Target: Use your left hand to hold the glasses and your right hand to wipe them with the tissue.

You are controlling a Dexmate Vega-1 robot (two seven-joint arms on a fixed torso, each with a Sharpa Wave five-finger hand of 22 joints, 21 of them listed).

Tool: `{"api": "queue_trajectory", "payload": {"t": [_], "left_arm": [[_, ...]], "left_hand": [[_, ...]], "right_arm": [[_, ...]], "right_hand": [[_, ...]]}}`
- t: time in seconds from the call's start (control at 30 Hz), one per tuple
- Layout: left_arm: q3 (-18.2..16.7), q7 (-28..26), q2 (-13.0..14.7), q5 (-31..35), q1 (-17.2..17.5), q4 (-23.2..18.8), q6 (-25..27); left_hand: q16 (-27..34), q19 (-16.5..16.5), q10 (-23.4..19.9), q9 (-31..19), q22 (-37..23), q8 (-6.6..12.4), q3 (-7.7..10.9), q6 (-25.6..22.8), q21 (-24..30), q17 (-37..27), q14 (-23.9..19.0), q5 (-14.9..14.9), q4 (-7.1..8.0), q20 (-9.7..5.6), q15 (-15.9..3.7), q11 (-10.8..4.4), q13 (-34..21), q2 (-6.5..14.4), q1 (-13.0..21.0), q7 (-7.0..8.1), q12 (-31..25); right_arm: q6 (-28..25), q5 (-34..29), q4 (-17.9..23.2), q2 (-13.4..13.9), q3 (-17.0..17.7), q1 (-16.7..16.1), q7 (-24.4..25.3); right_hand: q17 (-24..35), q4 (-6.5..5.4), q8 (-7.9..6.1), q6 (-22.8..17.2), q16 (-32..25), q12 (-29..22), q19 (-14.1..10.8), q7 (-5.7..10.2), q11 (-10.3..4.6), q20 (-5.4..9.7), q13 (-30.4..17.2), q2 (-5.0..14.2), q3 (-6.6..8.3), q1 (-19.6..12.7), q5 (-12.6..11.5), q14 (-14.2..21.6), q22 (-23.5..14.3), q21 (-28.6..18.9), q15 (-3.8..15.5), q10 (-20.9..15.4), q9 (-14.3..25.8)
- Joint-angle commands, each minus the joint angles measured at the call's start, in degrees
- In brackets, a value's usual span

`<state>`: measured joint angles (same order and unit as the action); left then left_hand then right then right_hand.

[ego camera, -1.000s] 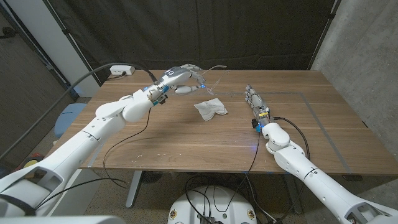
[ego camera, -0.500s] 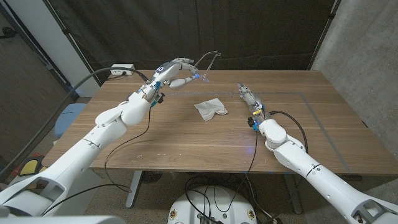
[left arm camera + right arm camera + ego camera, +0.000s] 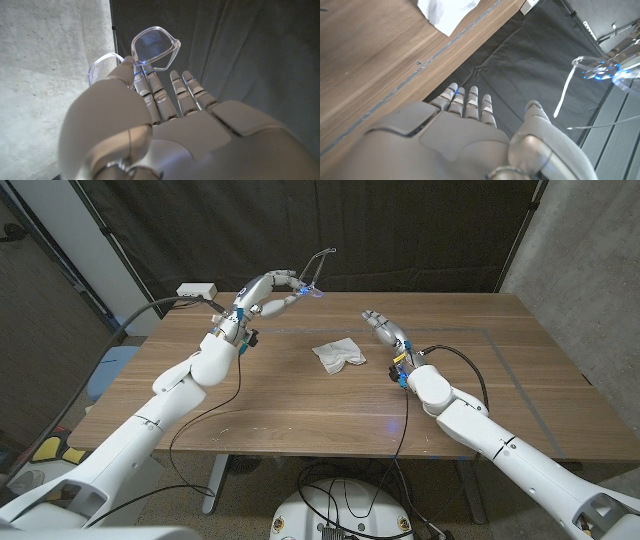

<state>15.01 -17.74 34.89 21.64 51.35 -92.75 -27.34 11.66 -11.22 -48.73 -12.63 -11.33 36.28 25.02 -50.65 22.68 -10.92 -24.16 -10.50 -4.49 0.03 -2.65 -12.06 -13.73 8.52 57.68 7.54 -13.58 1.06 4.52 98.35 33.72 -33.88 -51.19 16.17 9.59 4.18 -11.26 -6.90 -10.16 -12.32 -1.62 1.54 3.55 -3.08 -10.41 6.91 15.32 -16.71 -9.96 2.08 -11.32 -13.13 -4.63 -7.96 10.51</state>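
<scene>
- Glasses (image 3: 312, 272) sit raised above the far side of the bench (image 3: 300, 400), pinched at the frame by the left hand (image 3: 272, 288); the left wrist view shows fingertips (image 3: 136, 67) clamped near the bridge, with one clear lens above them.
- Tissue (image 3: 339, 354) lies crumpled on the wood near the middle, untouched, well below the glasses.
- Right hand (image 3: 383, 330) hovers just beside the tissue on its right, fingers apart and holding nothing.
- Step in hand, as I judge it: picking up the tissue before any wiping can begin.
- To do it well, bring the right hand down over the middle of the crumpled heap and pinch a raised fold rather than scraping a flat edge off the wood.
- Gather enough paper that a soft pad sits between fingers and lens.
- Keep the left hand steady and its grip off the lens faces, so the right hand has an open surface to reach.
- Risk: thin arms of the glasses stick out and could snag as the two hands meet.
</scene>
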Motion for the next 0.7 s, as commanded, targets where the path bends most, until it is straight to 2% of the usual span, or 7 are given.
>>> {"api": "queue_trajectory", "payload": {"t": [0.03,0.5,0.7], "left_arm": [[-2.42,2.28,-2.92,-9.70,2.03,0.29,2.61],[-5.49,5.24,-6.52,-20.04,3.43,0.94,5.75],[-6.74,6.84,-7.87,-24.13,3.95,1.26,6.89]], "left_hand": [[0.17,-0.12,-0.67,-0.41,-0.23,1.45,0.66,-7.00,0.41,-0.15,-0.73,0.29,0.09,0.46,-8.95,0.20,-0.31,0.09,0.03,-7.62,-0.48],[0.33,-0.12,-1.18,-1.15,-0.31,1.90,1.22,-7.15,0.60,-0.23,-2.12,0.42,0.14,1.04,-8.70,1.25,-0.50,0.19,-0.06,-8.40,-0.83],[0.27,-0.15,-1.18,-1.52,-0.36,2.05,1.54,-7.07,0.72,-0.31,-2.49,0.48,0.11,1.11,-8.54,1.64,-0.58,0.24,-0.02,-8.78,-0.95]], "right_arm": [[-3.40,-9.02,2.69,0.71,-3.71,2.47,-0.78],[-8.84,-18.54,4.82,0.77,-7.33,4.93,-2.87],[-13.88,-24.92,6.74,1.04,-10.13,6.65,-5.36]], "right_hand": [[0.20,0.44,-0.21,-0.50,-0.40,-0.44,-0.42,0.09,-0.28,0.18,-0.09,-0.07,0.13,-1.05,-0.21,0.45,-0.10,-0.10,0.02,-0.96,0.11],[0.18,1.36,-0.22,-0.78,-0.38,-0.28,-1.03,0.29,-0.93,0.19,-0.09,-0.23,0.46,-2.17,-0.26,1.03,-0.02,-0.19,0.54,-1.00,0.13],[0.18,1.78,-0.16,-0.82,-0.23,-0.17,-1.12,0.38,-1.14,0.25,-0.09,-0.25,0.61,-2.70,-0.26,0.88,0.01,-0.13,0.74,-0.98,0.14]]}}
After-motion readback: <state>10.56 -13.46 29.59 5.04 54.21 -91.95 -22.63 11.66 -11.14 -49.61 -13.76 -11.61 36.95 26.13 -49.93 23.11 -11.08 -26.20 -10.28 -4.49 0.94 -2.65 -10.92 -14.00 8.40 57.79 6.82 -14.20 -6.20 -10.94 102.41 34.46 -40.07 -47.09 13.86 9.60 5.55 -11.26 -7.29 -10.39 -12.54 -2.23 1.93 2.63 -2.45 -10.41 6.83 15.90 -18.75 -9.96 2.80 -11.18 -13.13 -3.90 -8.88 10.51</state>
